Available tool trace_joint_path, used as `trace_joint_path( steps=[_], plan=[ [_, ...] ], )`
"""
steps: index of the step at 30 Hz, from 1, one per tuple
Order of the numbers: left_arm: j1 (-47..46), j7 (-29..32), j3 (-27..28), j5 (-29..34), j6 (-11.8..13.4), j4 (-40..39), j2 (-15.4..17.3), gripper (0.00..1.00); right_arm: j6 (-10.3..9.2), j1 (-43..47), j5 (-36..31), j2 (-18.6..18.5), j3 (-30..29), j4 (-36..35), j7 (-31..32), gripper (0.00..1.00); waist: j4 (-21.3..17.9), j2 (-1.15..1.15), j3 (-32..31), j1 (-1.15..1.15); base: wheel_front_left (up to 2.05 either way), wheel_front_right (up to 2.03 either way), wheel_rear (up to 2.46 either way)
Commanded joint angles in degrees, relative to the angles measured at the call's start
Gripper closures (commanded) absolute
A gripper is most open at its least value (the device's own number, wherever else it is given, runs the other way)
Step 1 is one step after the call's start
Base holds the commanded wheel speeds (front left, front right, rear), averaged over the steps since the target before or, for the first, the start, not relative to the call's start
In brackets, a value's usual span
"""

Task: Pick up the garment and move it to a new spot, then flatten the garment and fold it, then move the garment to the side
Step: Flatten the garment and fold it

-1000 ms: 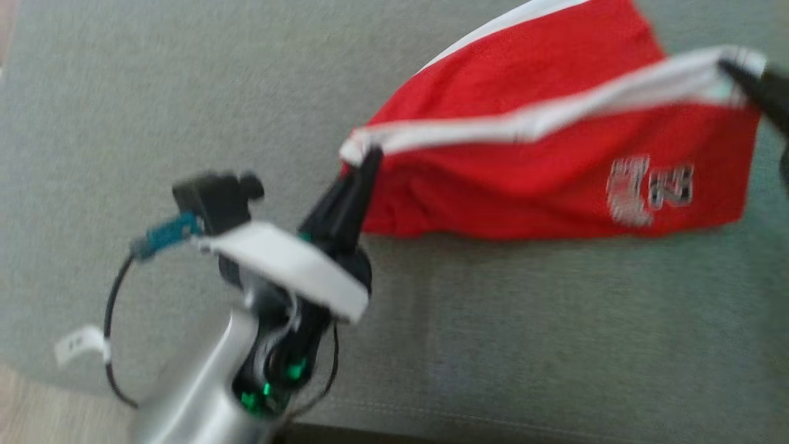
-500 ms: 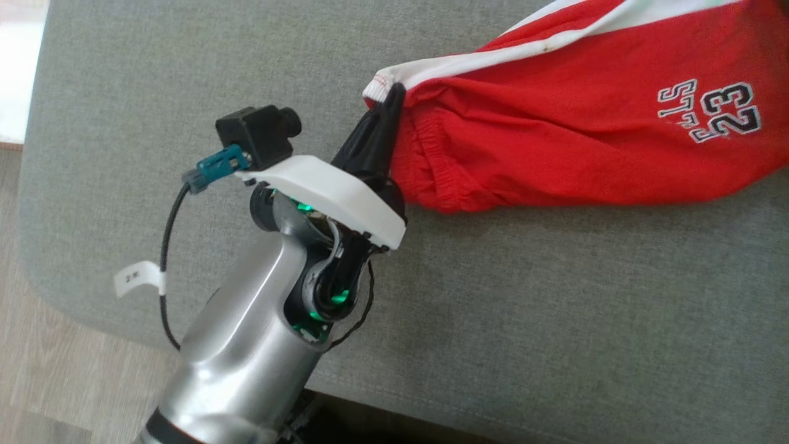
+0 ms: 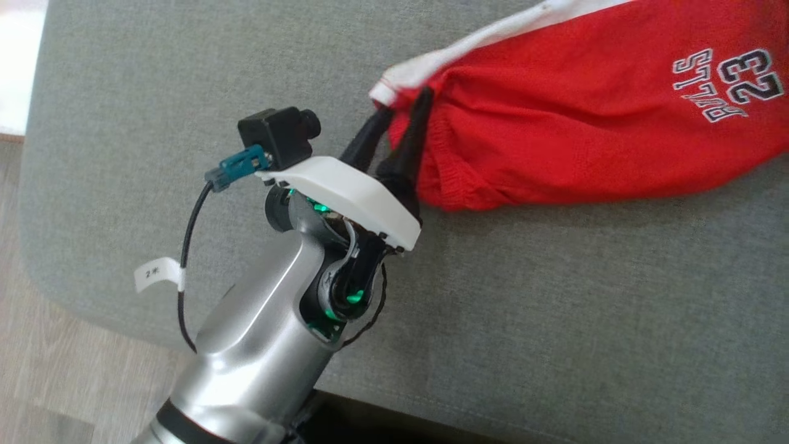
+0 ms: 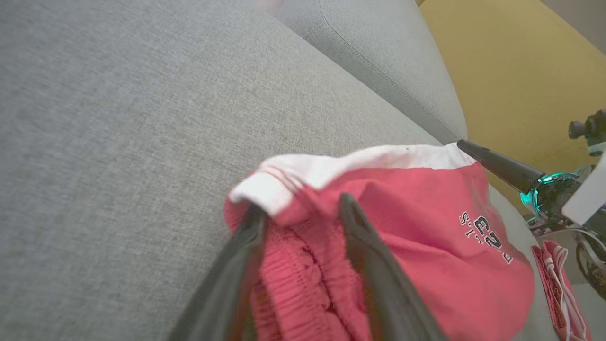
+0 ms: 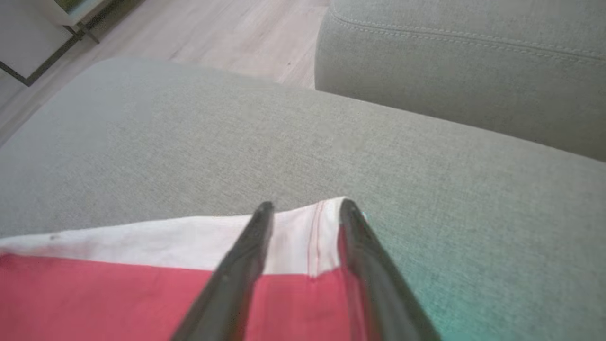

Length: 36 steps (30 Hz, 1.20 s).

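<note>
The garment is a pair of red shorts with a white side band and a "23" print, lying on the grey sofa cushion. My left gripper is open at the waistband corner, its fingers spread on either side of the bunched fabric. In the left wrist view the left gripper has red elastic cloth between its parted fingers. My right gripper is also open, its fingers resting over the white band at the far corner of the garment. One finger of the right gripper touches that corner.
A grey back cushion rises behind the seat. Wooden floor lies past the cushion's rounded left edge. A yellow wall stands beyond the sofa. Another red and white cloth lies near the right arm.
Both grippers have opened, letting go of the garment's corners. The stretched white band has gone slack and the shorts have settled on the cushion. The head camera shifted early on.
</note>
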Motion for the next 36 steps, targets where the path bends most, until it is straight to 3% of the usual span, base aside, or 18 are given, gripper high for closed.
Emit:
trace_joint_path(
  steps=[1, 9, 13, 18, 23, 29, 30, 31, 36],
  plan=[
    [-1.03, -0.62, 1.44, -0.57, 0.38, -1.16, 0.80, 0.00, 0.39, -0.94, -0.12, -0.48, 0.61, -1.34, -0.23, 0.00, -0.53, 0.00, -0.39, 0.00, 0.00, 0.00, 0.00],
    [0.90, -1.39, 2.08, 0.38, 3.11, -1.31, 2.47, 0.00, 0.39, -1.58, 1.27, -1.77, -0.41, -1.18, 3.05, 0.00, -3.48, 0.00, -3.29, 0.00, 0.00, 0.00, 0.00],
    [2.30, -4.85, 1.78, 5.86, 7.22, -3.64, 5.61, 0.00, 0.39, 0.48, 0.27, -1.12, -1.44, -2.21, 9.11, 0.00, -4.51, 0.00, -4.48, 0.00, 0.00, 0.00, 0.00],
    [3.96, -8.45, 0.37, 12.44, 11.32, -7.21, 7.11, 0.00, 0.39, 3.44, -3.11, 2.57, -5.32, -2.82, 15.83, 0.00, -4.21, 0.00, -4.03, 0.00, 0.00, 0.00, 0.00],
    [4.36, -10.05, -0.77, 17.36, 12.64, -8.19, 6.55, 0.00, 0.39, 5.20, -9.36, 5.80, -8.56, -2.04, 20.20, 0.00, -2.72, 0.00, -2.66, 0.00, 0.00, 0.00, 0.00],
    [6.46, -10.63, -0.53, 20.13, 11.45, -7.74, 4.27, 0.00, 0.39, 8.37, -16.84, 10.97, -12.76, -1.10, 24.83, 0.03, -0.24, 0.00, -2.35, 0.00, 0.00, 0.00, 0.00],
    [6.73, -10.64, -0.11, 20.60, 11.10, -7.81, 3.93, 0.00, 0.39, 8.89, -17.17, 11.76, -13.17, -1.47, 25.09, 0.93, -0.01, 0.00, -2.50, 0.00, 0.00, 0.00, 0.00],
    [7.11, -10.65, 0.31, 21.14, 10.73, -7.82, 3.64, 0.00, 0.39, 9.56, -17.20, 12.57, -13.63, -1.80, 25.30, 1.00, 0.11, 0.00, -2.81, 0.00, 0.00, 0.00, 0.00],
    [10.05, -10.67, 3.17, 24.25, 8.16, -8.53, 2.82, 0.00, 0.39, 11.92, -13.96, 17.40, -18.67, -4.52, 24.46, 1.00, -1.93, 0.00, -4.99, 0.00, 0.00, 0.00, 0.00]
  ],
)
